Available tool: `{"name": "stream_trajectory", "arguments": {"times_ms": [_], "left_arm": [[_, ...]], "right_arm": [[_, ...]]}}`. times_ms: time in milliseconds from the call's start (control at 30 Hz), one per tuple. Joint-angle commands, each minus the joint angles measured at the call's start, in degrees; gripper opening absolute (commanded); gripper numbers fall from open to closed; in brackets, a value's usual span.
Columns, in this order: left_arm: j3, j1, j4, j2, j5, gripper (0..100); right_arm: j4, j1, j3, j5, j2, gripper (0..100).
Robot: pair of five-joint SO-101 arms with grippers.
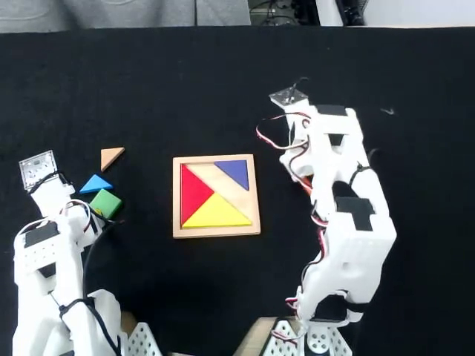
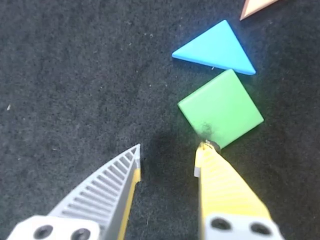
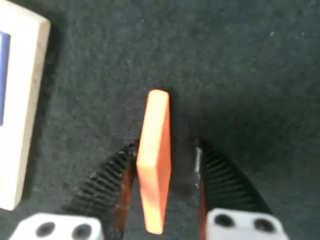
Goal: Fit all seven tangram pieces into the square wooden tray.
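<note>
L tool (image 2: 170, 150) open, touching green sq (image 2: 220, 107).

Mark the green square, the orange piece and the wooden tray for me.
green square (image 2: 220, 109): left wrist view, middle of its top face.
orange piece (image 3: 154, 160): right wrist view, its thin edge.
wooden tray (image 1: 216, 232): high view, bare near rim.

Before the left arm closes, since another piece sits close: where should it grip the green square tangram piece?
Come straight down with the open left claw and pinch the green square tangram piece across two opposite flat edges, probably the pair not facing the light blue triangle piece beside its corner; it lies flat.
</note>
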Motion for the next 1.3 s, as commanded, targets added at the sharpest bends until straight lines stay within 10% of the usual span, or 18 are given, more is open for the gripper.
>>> {"name": "stream_trajectory", "arguments": {"times_ms": [0,533,933,1267], "left_arm": [[-0.31,-0.04,-0.79,-1.05,-0.35,18],[-0.31,-0.04,-0.79,-1.05,-0.35,18],[-0.31,-0.04,-0.79,-1.05,-0.35,18],[-0.31,-0.04,-0.79,-1.05,-0.35,18]], "right_arm": [[3.34,2.9,-5.67,1.93,-0.57,18.1],[9.85,1.49,-9.01,-4.22,-0.04,25.1],[-3.78,1.32,0.57,-4.31,0.04,22.8],[-3.52,1.85,1.27,-4.13,-0.04,3.8]]}}
